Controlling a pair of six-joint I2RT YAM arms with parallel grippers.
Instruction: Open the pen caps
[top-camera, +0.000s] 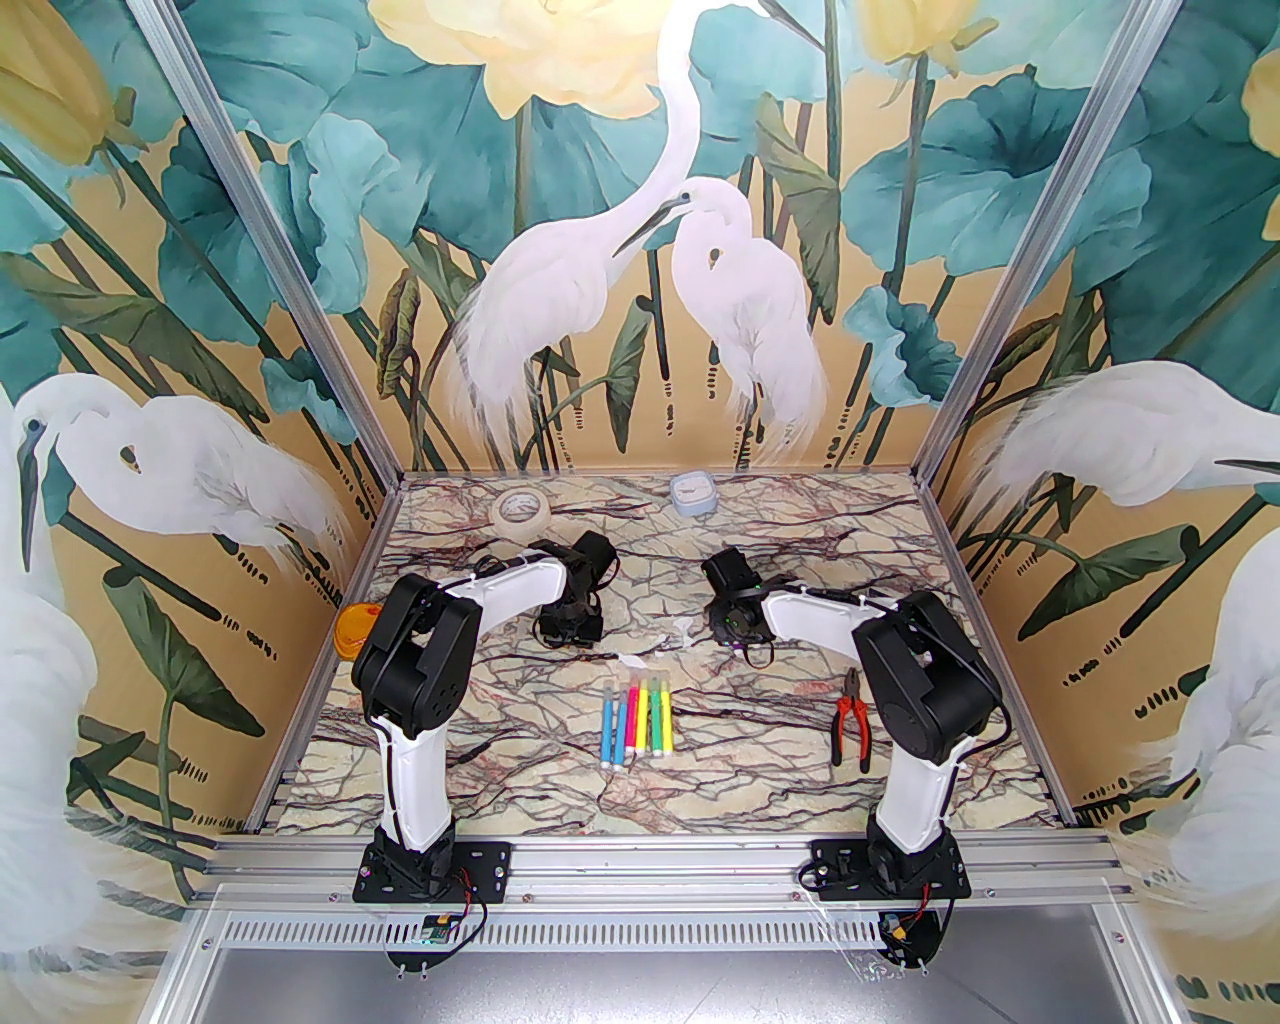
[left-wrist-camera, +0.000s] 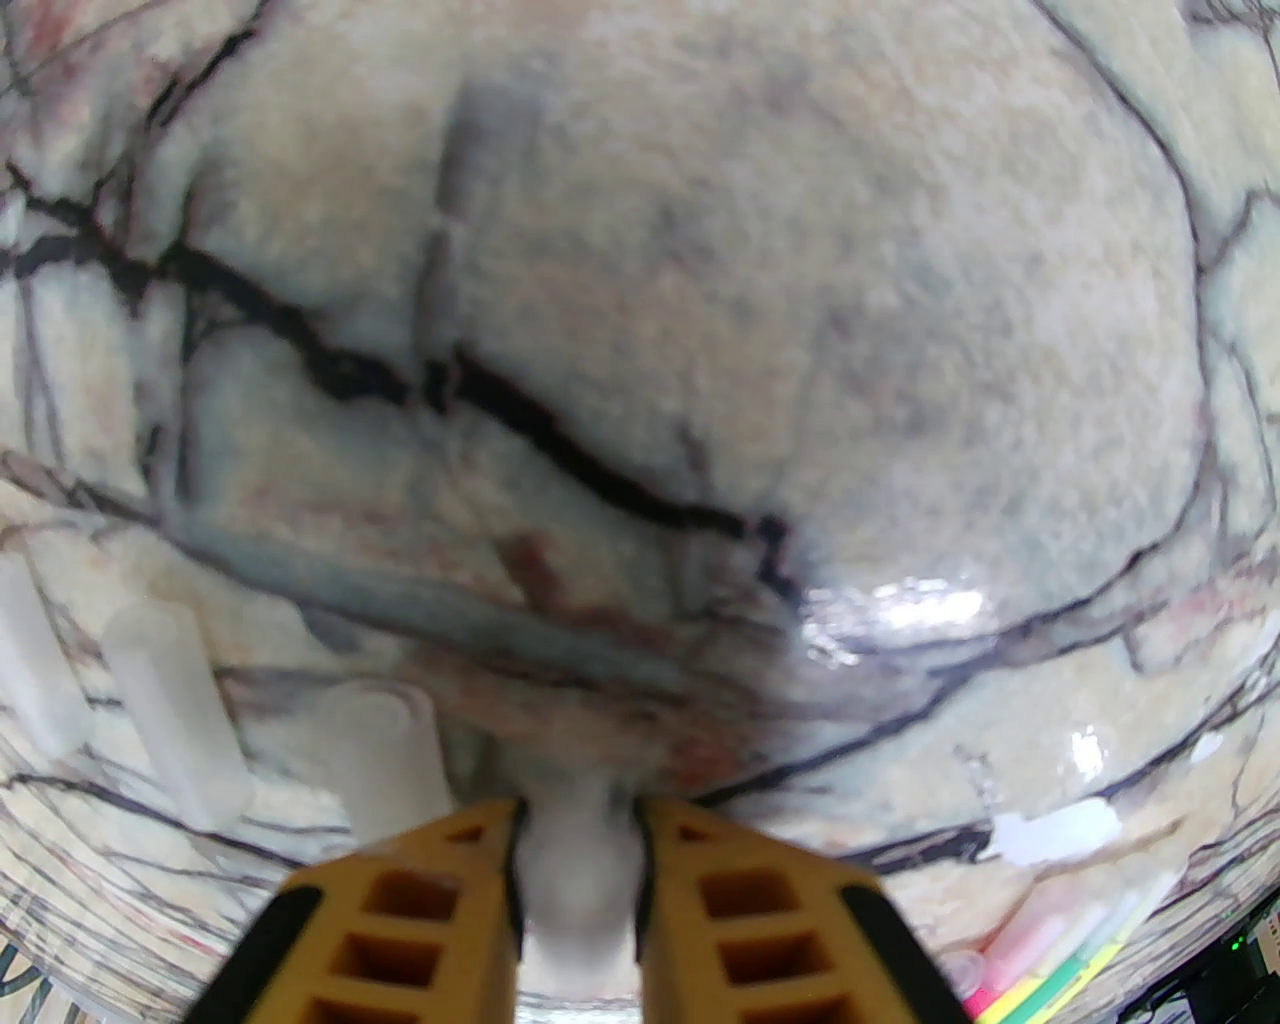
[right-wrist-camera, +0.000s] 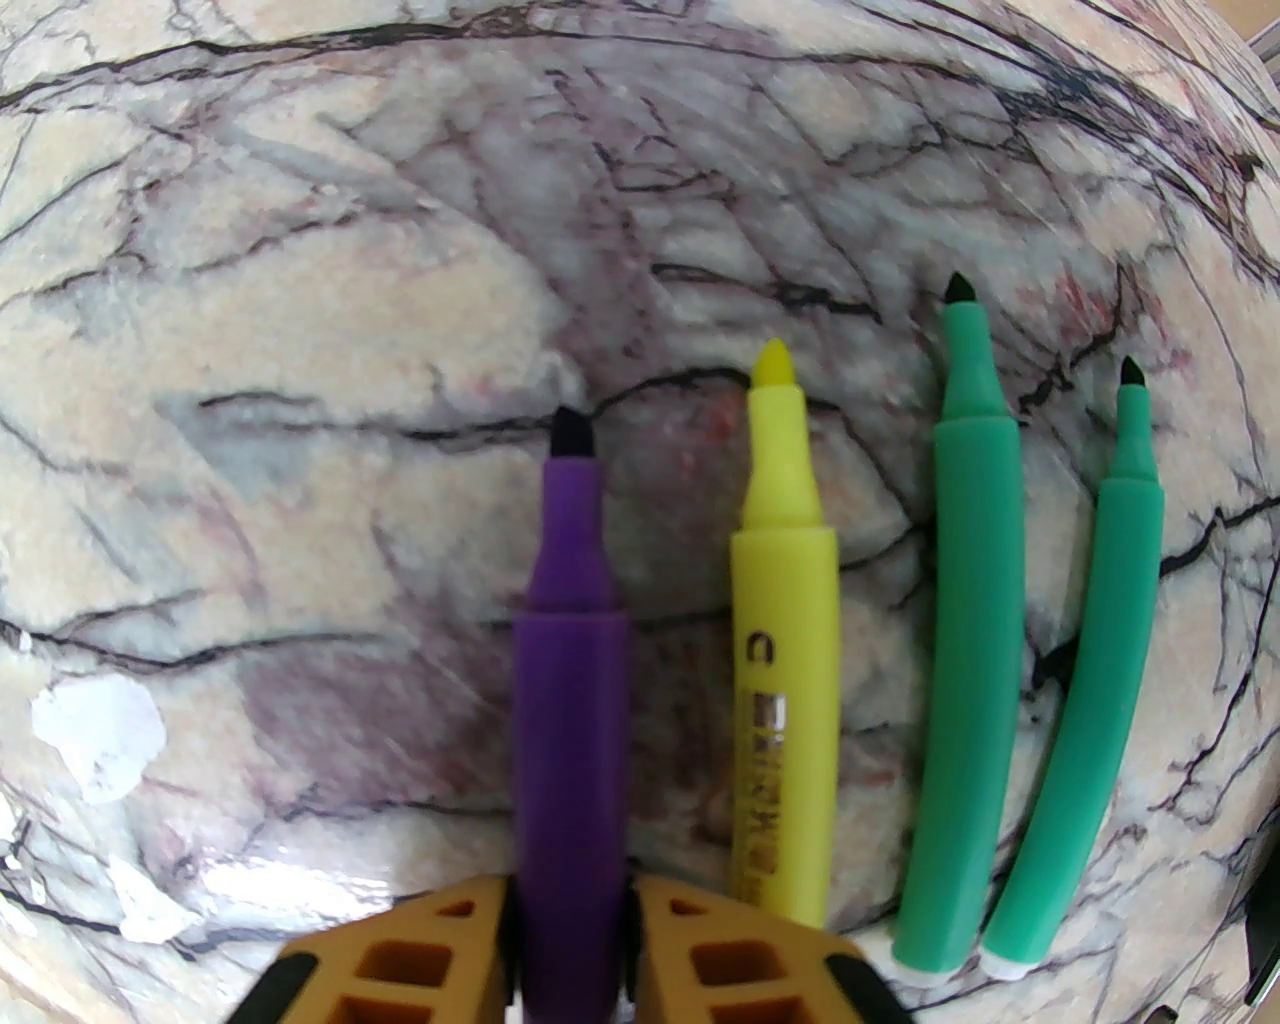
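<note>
In the left wrist view a whitish pen cap (left-wrist-camera: 578, 870) sits between my left gripper's (left-wrist-camera: 578, 830) yellow fingers (left-wrist-camera: 440, 900), low over the marble table. Three more loose pen caps (left-wrist-camera: 175, 720) lie to its left. My right gripper (right-wrist-camera: 572, 900) is shut on a purple marker (right-wrist-camera: 570, 700) whose dark tip is bare. Beside it lie an uncapped yellow marker (right-wrist-camera: 785, 640) and two uncapped green markers (right-wrist-camera: 965, 620). From above, a row of markers (top-camera: 636, 722) lies mid-table, with clear caps (top-camera: 640, 660) behind it, between the left gripper (top-camera: 572, 628) and the right gripper (top-camera: 737, 625).
Red-handled pliers (top-camera: 851, 722) lie beside the right arm. A tape roll (top-camera: 521, 512) and a pale blue box (top-camera: 692, 494) stand at the back edge. An orange object (top-camera: 352, 630) sits at the table's left edge. Bare marble table (top-camera: 700, 790) stretches in front of the markers.
</note>
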